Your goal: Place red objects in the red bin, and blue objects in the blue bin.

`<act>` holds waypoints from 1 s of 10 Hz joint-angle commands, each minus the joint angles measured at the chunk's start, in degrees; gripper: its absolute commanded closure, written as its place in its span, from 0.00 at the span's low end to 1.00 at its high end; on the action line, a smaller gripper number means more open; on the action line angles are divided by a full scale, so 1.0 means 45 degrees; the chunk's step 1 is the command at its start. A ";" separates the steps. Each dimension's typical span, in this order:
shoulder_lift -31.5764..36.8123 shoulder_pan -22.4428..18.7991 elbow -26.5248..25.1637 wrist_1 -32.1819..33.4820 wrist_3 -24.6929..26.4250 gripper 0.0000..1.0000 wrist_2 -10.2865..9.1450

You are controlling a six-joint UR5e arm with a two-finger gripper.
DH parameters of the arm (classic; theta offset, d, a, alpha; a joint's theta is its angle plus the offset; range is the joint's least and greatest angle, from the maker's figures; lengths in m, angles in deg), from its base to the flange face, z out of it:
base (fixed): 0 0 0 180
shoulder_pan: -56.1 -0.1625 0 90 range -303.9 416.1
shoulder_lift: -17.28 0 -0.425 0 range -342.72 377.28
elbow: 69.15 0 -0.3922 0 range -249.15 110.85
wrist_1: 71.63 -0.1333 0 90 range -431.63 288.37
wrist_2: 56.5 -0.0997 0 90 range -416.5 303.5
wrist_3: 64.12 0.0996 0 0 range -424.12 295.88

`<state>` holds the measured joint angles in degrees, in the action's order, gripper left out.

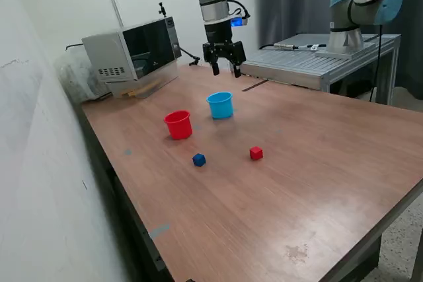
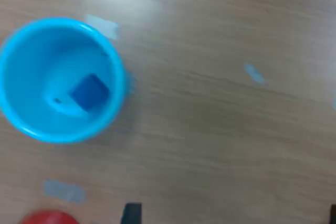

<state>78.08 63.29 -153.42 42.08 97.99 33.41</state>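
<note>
My gripper [image 1: 225, 69] hangs open and empty, high above the table just in front of the light blue cup [image 1: 220, 105]. In the wrist view that blue bin [image 2: 37, 124] is seen from above with one dark blue cube [image 2: 90, 92] lying inside it. The red bin [image 1: 178, 125] stands upright beside the blue one, toward the exterior view's left; only its rim [image 2: 50, 217] shows in the wrist view. A second dark blue cube [image 1: 199, 159] and one red cube [image 1: 256, 153] rest on the wooden table in front of the cups.
A microwave-like grey box [image 1: 132, 54] stands at the back on the exterior view's left. A metal platform [image 1: 310, 64] carries the arm's base at the back right. The table edge runs along the near side.
</note>
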 commanded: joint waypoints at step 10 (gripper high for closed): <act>-0.3935 -0.2888 0.3352 0.0840 0.4445 0.00 -0.1679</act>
<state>64.30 50.71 -140.68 43.85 117.89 25.82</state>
